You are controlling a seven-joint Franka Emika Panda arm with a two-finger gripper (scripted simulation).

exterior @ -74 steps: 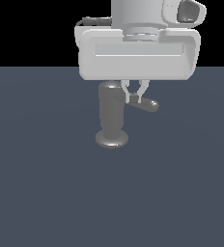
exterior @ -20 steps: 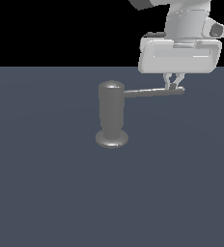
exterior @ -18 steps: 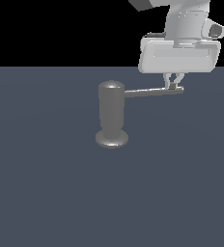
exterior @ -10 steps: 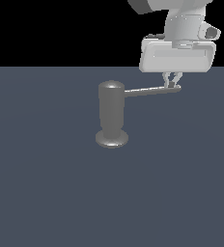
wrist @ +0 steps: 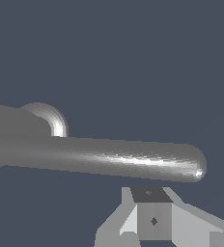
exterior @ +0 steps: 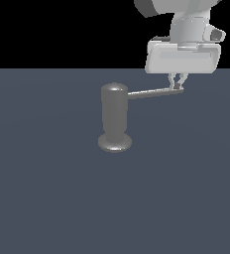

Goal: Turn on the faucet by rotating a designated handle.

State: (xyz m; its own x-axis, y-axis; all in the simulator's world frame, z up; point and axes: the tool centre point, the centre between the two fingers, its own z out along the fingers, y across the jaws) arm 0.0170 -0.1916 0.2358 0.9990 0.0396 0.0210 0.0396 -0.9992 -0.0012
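The faucet (exterior: 115, 115) is a dull grey upright cylinder with a domed top and a wide round base. It stands mid-scene in the exterior view. Its handle (exterior: 154, 92), a thin grey rod, sticks out from near the top toward the exterior view's right. My gripper (exterior: 177, 86) hangs from the white hand and sits at the rod's far end with its fingers close together. In the wrist view the handle (wrist: 123, 159) runs across the picture beside the fingertips (wrist: 152, 219), not between them. The faucet's base (wrist: 49, 118) shows behind the rod.
The floor (exterior: 52, 198) is a flat dark grey-blue surface with nothing else on it. The white hand body (exterior: 183, 57) hovers above the handle's tip.
Over the last second the handle's tip has swung slightly further back, and my gripper has moved with it. Since 3.7 s ago the handle has turned from a short foreshortened stub to pointing right.
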